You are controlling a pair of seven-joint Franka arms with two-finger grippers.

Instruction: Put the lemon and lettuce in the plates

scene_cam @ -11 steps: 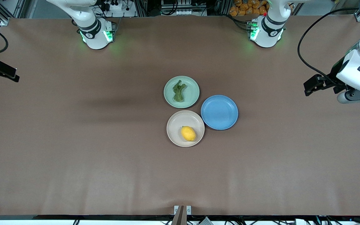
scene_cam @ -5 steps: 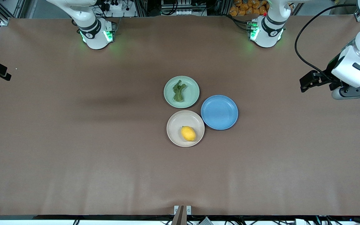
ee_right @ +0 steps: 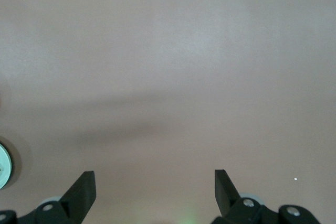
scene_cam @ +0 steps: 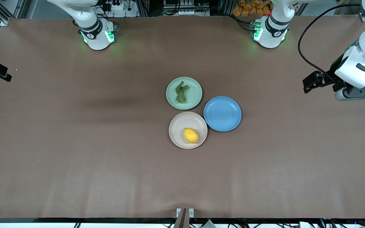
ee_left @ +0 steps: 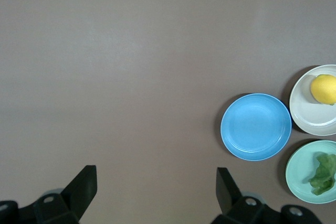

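Observation:
The yellow lemon lies in the beige-pink plate. The dark green lettuce lies in the mint green plate, which is farther from the front camera. My left gripper is open and empty, high over bare table at the left arm's end. Its view shows the lemon, the beige plate, the lettuce and the mint plate. My right gripper is open and empty, over bare table at the right arm's end. The mint plate's rim shows at its view's edge.
An empty blue plate sits beside the two plates, toward the left arm's end; it also shows in the left wrist view. Brown table cloth lies all around the plates.
Both arms have barely moved. The lemon, the lettuce and the plates have not moved.

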